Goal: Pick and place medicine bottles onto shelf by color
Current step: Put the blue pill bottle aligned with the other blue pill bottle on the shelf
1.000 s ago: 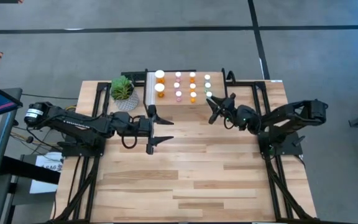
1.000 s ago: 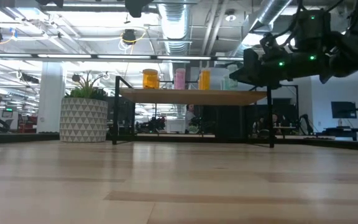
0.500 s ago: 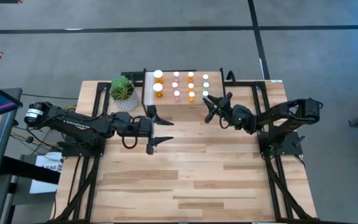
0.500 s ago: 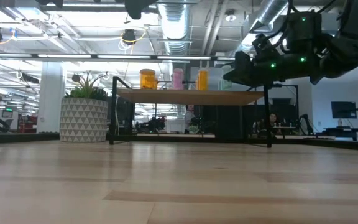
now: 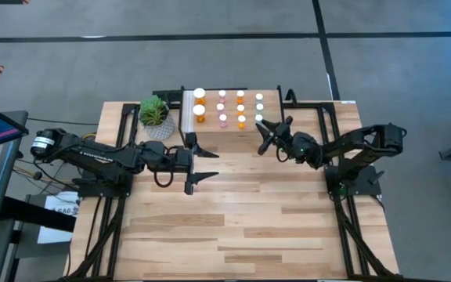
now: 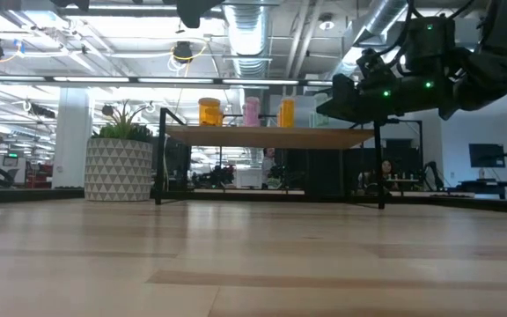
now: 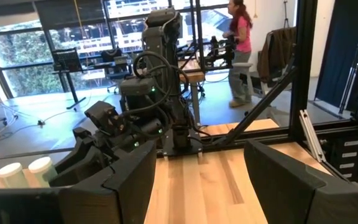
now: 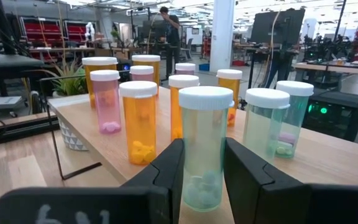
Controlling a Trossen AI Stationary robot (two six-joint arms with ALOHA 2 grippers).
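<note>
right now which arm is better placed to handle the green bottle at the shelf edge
Right. The right gripper is at the shelf, its fingers open on either side of the green bottle. The left gripper hangs open, off the shelf.

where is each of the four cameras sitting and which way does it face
High view: overhead, straight down on both arms, left gripper and right gripper by the shelf.
Low view: tabletop height, level toward the shelf; the right gripper comes in above.
Left wrist view: across the table; own fingers low.
Right wrist view: at the shelf edge, own fingers around a green-teal bottle.
Shared: both wrist views show shelf bottles.
</note>
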